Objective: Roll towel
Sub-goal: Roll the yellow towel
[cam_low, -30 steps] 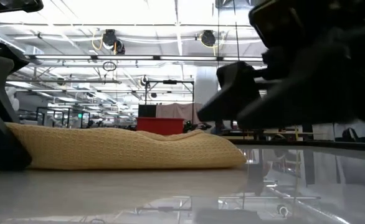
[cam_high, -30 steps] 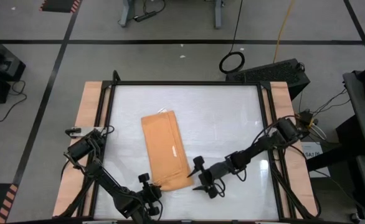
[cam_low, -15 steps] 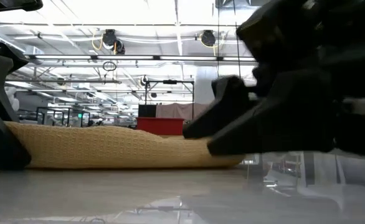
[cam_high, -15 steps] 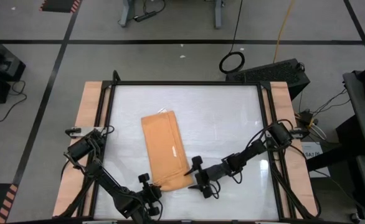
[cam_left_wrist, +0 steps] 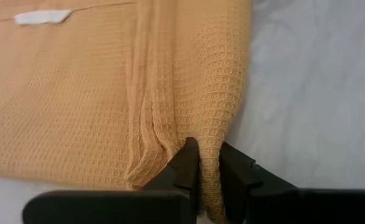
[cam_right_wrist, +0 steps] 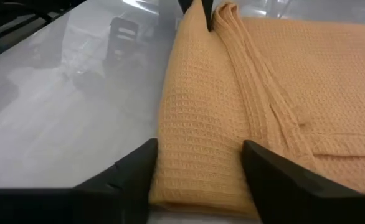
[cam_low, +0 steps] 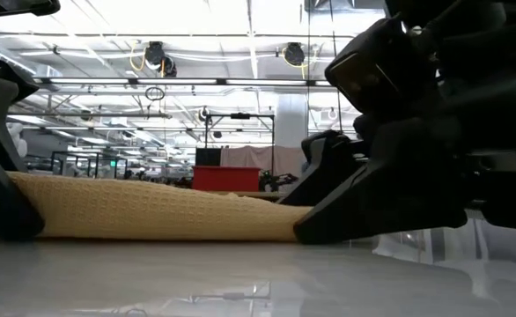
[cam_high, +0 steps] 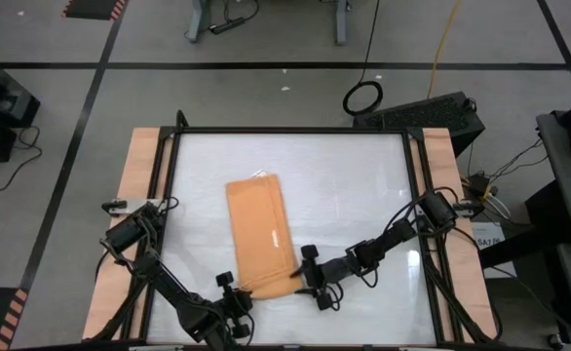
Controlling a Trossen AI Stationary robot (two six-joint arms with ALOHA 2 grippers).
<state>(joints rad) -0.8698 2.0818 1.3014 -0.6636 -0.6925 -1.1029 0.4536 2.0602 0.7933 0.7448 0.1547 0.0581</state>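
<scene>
Towel (cam_high: 260, 232) lies mid-bench (cam_high: 363, 175). Left end effector (cam_left_wrist: 207, 168) pinches its near corner; right end effector (cam_right_wrist: 198, 165), spread, straddles the other. Both should grip evenly before rolling.

The towel (cam_high: 261, 234) before me is an orange-tan waffle-weave cloth, folded into a long narrow strip lying flat on the white bench (cam_high: 354, 185), a small white tag (cam_left_wrist: 42, 17) on top, its near end bunched.

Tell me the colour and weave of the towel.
The towel is plain orange-tan with a waffle-grid weave and a small white tag; the left wrist view shows it best.
</scene>
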